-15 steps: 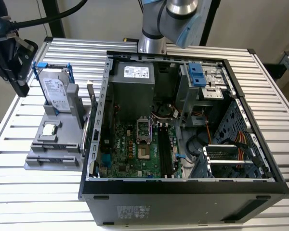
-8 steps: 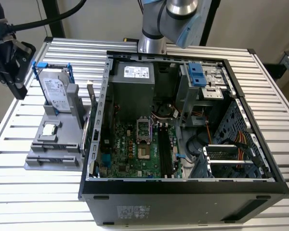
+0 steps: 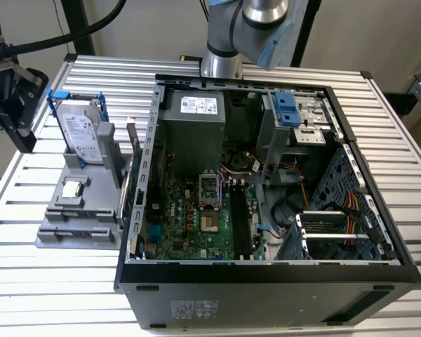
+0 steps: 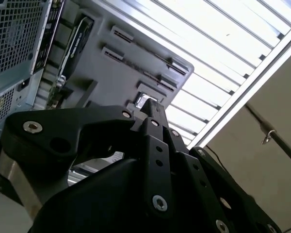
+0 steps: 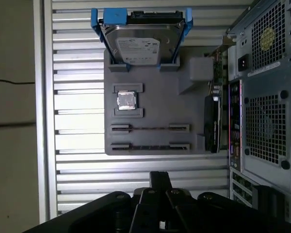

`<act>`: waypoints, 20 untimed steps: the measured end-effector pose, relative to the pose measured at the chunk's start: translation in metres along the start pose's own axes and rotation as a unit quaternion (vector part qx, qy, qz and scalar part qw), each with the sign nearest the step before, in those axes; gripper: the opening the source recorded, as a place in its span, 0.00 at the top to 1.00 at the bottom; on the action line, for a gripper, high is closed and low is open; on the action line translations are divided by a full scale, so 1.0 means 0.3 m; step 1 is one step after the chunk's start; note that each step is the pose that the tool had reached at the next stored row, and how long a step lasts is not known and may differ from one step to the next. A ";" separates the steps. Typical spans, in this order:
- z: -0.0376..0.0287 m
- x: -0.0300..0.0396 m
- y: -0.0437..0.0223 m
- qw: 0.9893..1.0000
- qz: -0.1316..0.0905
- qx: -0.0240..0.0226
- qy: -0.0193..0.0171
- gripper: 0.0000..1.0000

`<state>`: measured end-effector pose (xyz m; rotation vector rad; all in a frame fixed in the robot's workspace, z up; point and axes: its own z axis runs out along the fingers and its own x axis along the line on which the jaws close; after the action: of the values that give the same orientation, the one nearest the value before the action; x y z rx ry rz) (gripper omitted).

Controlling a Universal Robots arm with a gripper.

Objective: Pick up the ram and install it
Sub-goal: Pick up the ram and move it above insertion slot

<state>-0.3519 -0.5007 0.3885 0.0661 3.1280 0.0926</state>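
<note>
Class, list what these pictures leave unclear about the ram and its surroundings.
Long slots on the tray: edge-on in the first wrist view, too thin to tell whether the ram sits there.
Part of the tray: hidden behind the gripper in the second wrist view.
Arm: cut off by the exterior view's top edge.

Even, bright light fills the exterior view, paling the ribbed silver aluminium table [image 3: 56, 281]. In the second wrist view its slats blow out to white glare, leaving the black jointed gripper [image 4: 153, 109] in shadow
</note>
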 end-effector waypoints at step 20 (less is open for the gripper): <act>0.000 0.000 -0.004 1.000 -0.008 -0.001 0.001 1.00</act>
<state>-0.3518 -0.5019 0.3885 0.0415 3.1290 0.0941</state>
